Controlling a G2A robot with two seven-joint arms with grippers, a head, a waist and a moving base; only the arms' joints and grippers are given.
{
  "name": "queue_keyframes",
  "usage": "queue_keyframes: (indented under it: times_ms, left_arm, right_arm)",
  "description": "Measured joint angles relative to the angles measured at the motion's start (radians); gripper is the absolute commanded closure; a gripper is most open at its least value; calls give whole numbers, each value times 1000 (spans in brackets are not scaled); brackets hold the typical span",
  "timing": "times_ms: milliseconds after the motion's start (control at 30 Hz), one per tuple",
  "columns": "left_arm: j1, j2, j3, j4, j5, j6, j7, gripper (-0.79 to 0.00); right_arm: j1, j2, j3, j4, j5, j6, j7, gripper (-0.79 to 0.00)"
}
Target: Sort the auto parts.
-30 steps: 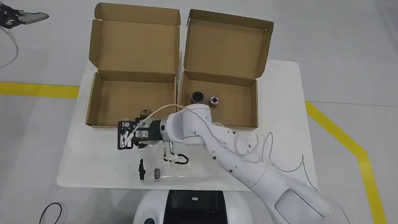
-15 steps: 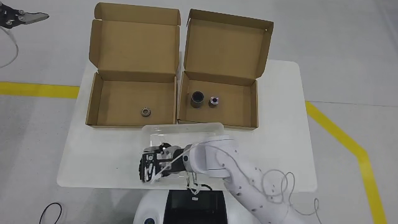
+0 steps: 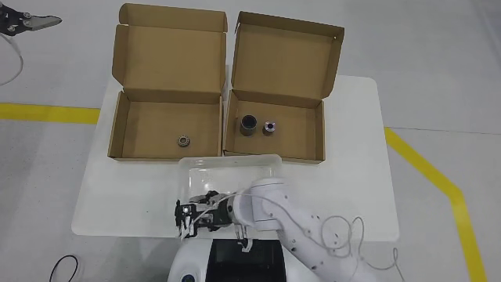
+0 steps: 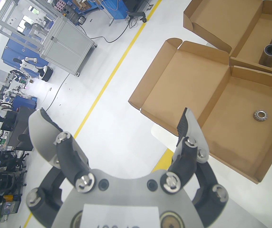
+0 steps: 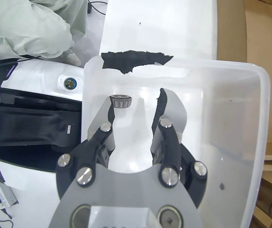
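While our right gripper [image 5: 137,98] hangs spread in the white plastic tray [image 5: 221,64] at the table's near edge, a ribbed metal bearing ring [image 5: 120,101] lies beside one fingertip [image 5: 111,113], tray wall just behind; our left gripper [image 4: 113,116] gapes above the floor.

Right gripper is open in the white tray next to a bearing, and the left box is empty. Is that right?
No. The left box is not empty: the top view shows one small ring on its floor. The right gripper is indeed open in the white tray next to a bearing.
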Motion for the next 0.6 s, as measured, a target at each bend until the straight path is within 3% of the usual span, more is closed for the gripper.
queue_keyframes:
  times_ms: [600]
  left_arm:
    - [0,0,0,0,0,0,0,-785]
  right_arm:
    - [159,-52,-128,215,140,56,32,-336]
